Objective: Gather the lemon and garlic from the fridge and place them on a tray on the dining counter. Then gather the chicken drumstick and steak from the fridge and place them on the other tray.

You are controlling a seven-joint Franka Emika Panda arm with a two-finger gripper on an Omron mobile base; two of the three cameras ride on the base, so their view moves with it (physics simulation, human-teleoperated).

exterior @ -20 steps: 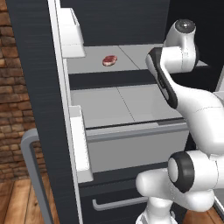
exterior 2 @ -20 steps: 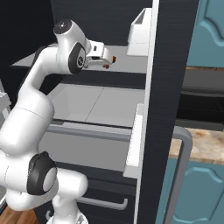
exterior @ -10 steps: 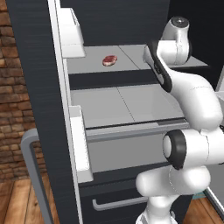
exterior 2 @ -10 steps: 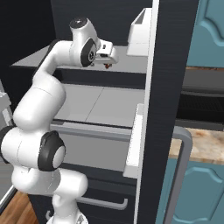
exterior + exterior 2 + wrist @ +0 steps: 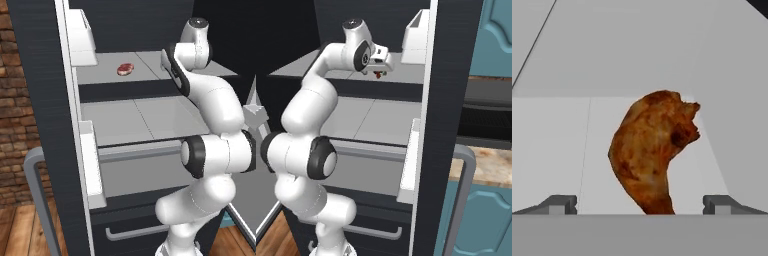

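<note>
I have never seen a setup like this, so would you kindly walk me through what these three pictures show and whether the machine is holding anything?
It is a rendered kitchen scene with a white robot arm on a driving base, reaching into an open black fridge. Two pictures come from cameras on the base, one behind the arm to its left, one to its right. The third looks out from the hand itself, with the two dark fingertips of the gripper at the bottom. On the fridge's upper shelf lies a small reddish steak. The hand view shows a browned chicken drumstick lying on the grey shelf, straight ahead between the fingertips. The jaws stand wide open, so nothing is held yet.
</note>
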